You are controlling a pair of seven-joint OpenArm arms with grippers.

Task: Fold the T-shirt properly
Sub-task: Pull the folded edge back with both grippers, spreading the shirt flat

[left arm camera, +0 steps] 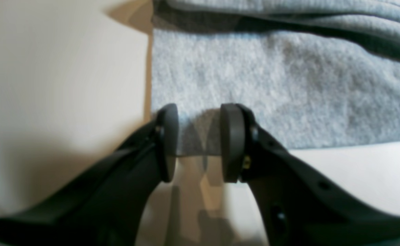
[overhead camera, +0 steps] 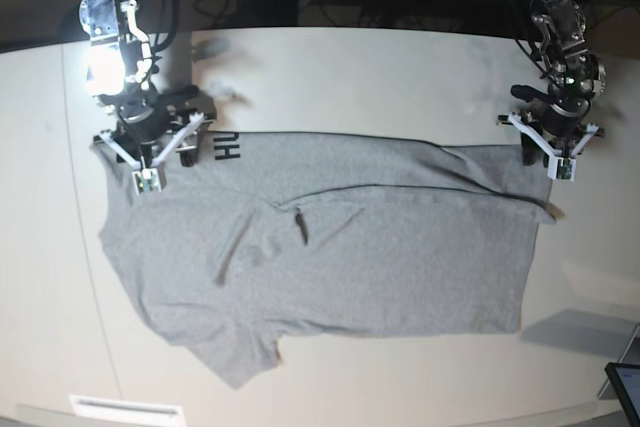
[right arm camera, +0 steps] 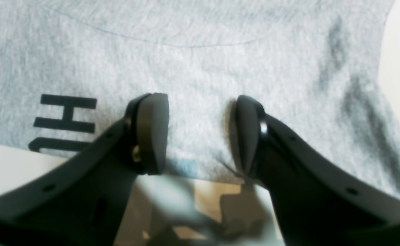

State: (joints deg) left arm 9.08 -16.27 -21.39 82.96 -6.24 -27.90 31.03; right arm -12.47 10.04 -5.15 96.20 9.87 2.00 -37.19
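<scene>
Grey T-shirt (overhead camera: 330, 247) spread on the pale worktop (overhead camera: 400, 67), a gripper at each far corner.

The left gripper (left arm camera: 198, 141) has its jaws parted, a corner of the cloth's edge lying in the gap, not pinched. The right gripper (right arm camera: 200, 133) has its jaws set wide over the edge beside the black lettering (right arm camera: 63, 123), with cloth between them but not clamped.

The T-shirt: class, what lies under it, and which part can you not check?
Under the T-shirt lies the pale table, bare around its edges. One strip of cloth is folded over the body, black lettering showing. Whatever lies beneath the cloth is covered.
</scene>
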